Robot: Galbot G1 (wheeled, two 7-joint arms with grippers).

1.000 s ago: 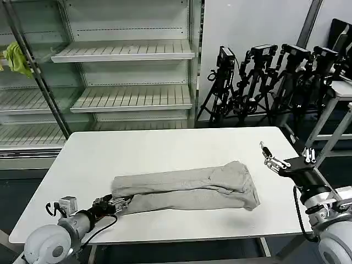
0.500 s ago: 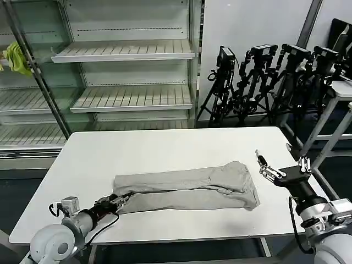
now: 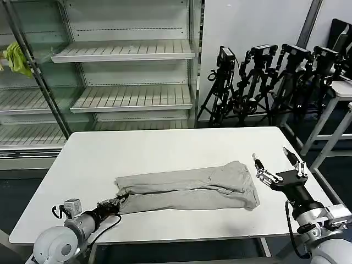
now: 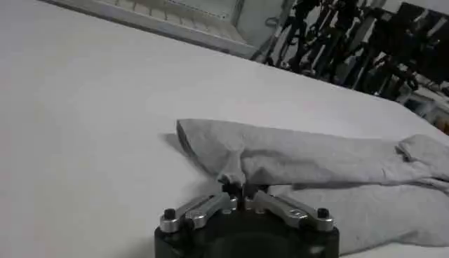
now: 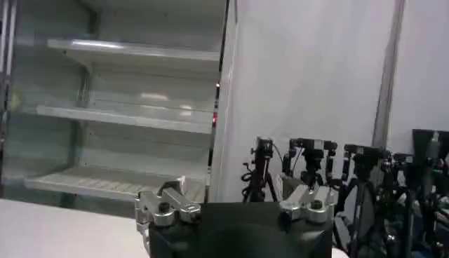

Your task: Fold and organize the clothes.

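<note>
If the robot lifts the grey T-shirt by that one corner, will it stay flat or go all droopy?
Probably droopy: the T-shirt lies in soft folds and wrinkles, so it looks floppy. Likely light too. The left gripper, shut on its edge, would probably drag the rest across the white table.

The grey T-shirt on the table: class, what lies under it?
The T-shirt lies folded lengthwise, layers stacked, directly on the white table. The left pincer grips its near-left corner. Anything between the folded layers is covered.
</note>
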